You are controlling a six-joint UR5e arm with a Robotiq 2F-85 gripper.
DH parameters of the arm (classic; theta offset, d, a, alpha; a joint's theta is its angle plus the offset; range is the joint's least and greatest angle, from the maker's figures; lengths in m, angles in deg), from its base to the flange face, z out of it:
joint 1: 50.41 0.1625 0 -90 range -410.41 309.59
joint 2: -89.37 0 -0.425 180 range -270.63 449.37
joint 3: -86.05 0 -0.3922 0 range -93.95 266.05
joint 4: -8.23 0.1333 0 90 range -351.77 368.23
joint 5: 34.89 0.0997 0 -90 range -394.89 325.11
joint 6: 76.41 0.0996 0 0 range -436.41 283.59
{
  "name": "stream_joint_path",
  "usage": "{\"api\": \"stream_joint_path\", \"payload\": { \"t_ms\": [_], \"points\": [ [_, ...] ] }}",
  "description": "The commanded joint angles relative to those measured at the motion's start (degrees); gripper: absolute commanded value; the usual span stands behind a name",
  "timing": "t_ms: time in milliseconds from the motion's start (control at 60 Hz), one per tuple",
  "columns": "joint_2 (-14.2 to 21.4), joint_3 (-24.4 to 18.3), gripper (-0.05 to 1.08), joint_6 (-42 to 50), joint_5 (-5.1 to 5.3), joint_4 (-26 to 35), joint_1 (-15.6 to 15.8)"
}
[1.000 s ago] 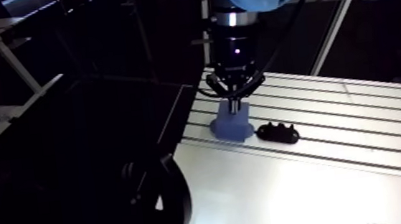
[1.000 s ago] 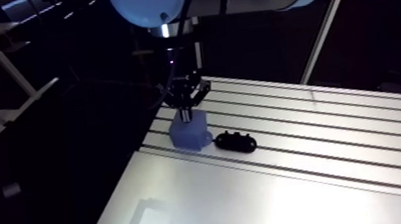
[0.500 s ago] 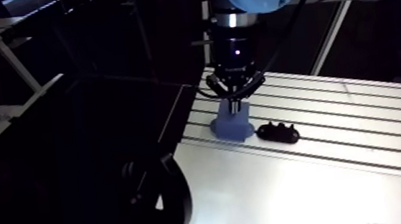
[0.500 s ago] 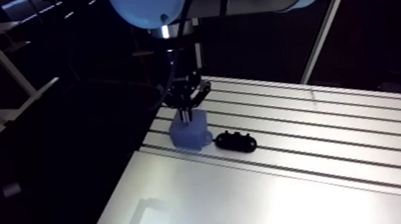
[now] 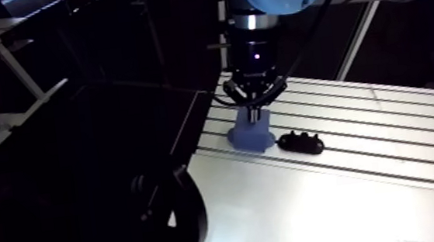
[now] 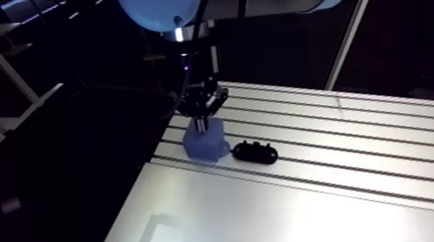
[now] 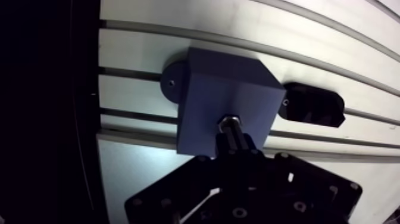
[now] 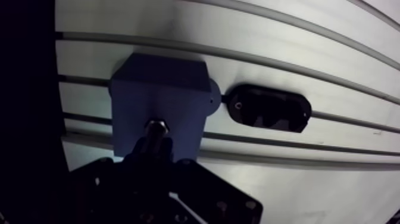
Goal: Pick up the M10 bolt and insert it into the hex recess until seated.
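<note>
A blue block (image 7: 226,101) with mounting ears stands on the slotted table (image 7: 143,62), near its left edge. The M10 bolt (image 7: 229,124) shows as a metal round end on the block's top face, directly under my gripper (image 7: 233,142). The dark fingers come together around the bolt's shaft, so the gripper is shut on it. The recess itself is hidden by the bolt. In the arm view the gripper (image 5: 255,113) hangs straight down onto the block (image 5: 251,136).
A black oblong holder (image 7: 313,104) lies on the table just beside the block, also seen in the arm view (image 5: 301,143). The table's edge drops into darkness close to the block's other side. A dark round wheel-like part (image 5: 173,217) sits low in the arm view.
</note>
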Motion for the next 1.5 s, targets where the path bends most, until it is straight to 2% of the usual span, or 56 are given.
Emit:
{"api": "stream_joint_path", "payload": {
  "t_ms": [17, 1500],
  "points": [
    [0.0, 0.2, 1.08, 0.0, 0.00, -1.2, 0.0],
    [0.0, 0.2, 1.08, 0.0, -0.09, -1.3, 0.1]
  ]
}}
